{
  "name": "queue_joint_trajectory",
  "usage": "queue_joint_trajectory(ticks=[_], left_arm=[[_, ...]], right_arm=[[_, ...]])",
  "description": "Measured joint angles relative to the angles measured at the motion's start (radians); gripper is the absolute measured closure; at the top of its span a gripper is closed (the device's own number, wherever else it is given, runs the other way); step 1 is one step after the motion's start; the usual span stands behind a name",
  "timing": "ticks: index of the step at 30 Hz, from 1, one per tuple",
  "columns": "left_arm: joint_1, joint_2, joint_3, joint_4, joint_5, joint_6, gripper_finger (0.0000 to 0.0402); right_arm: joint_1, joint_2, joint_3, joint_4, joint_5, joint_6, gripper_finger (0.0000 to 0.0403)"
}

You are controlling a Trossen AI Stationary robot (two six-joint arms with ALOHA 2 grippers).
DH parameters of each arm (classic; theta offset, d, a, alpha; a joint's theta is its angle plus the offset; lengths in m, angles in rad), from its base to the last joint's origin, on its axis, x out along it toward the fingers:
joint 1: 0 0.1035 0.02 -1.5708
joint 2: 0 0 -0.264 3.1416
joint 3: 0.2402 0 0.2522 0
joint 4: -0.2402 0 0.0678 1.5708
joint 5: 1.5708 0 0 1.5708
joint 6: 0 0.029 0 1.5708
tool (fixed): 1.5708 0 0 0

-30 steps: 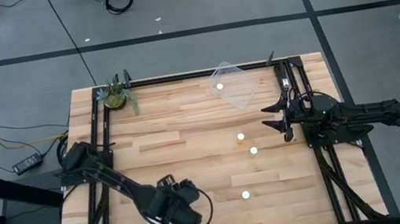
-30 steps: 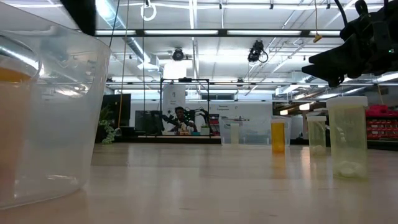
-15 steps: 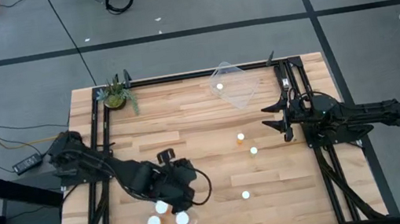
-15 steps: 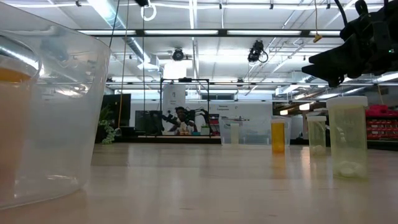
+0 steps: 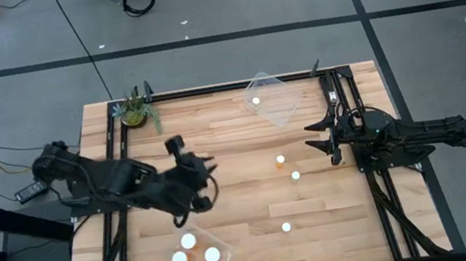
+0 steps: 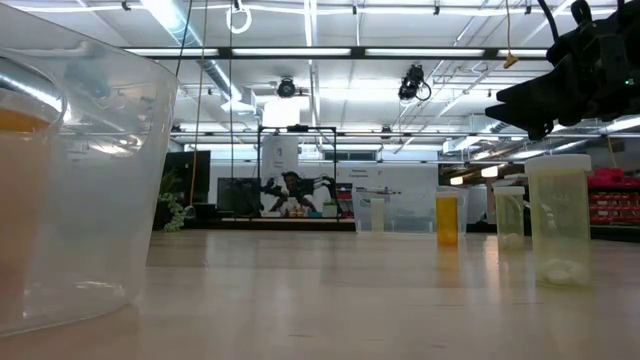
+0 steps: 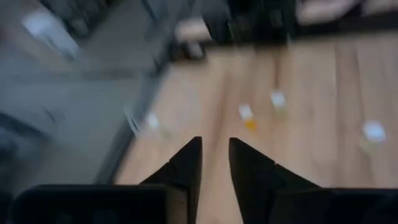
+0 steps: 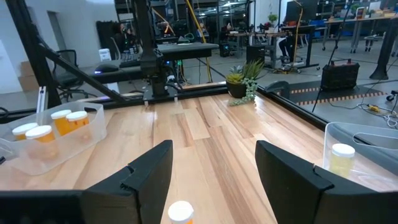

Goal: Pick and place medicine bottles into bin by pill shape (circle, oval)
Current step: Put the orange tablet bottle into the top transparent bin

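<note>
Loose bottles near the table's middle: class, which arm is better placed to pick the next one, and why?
Probably the right. Its end effector hangs open right beside the loose bottles, nearest one. The left end effector is empty and farther from them.

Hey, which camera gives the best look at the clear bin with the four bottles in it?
The high view: the near bin shows whole, with four white caps countable. The right wrist view shows that bin from the side, with orange bottles inside. The low view shows only its wall, very close. The left wrist view misses it.
</note>
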Motion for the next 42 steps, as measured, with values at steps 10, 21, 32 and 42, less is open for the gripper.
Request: queue_joint_trajectory(ticks=[10,21,32,42], left_arm=[[0.001,-0.157,0.0,0.819,-0.077,0.662,0.0389],[0.005,-0.193,0.001,1.453,0.005,1.065,0.0361],[0.005,-0.191,0.052,1.683,0.289,1.162,0.0362],[0.005,-0.194,0.228,1.518,0.254,0.963,0.0352]], right_arm=[[0.0,0.0,0.0,0.0,0.0,0.0,0.0166],[0.0,0.0,0.0,0.0,0.0,0.0,0.0166],[0.0,0.0,0.0,0.0,0.0,0.0,0.0166],[0.0,0.0,0.0,0.0,0.0,0.0,0.0166]])
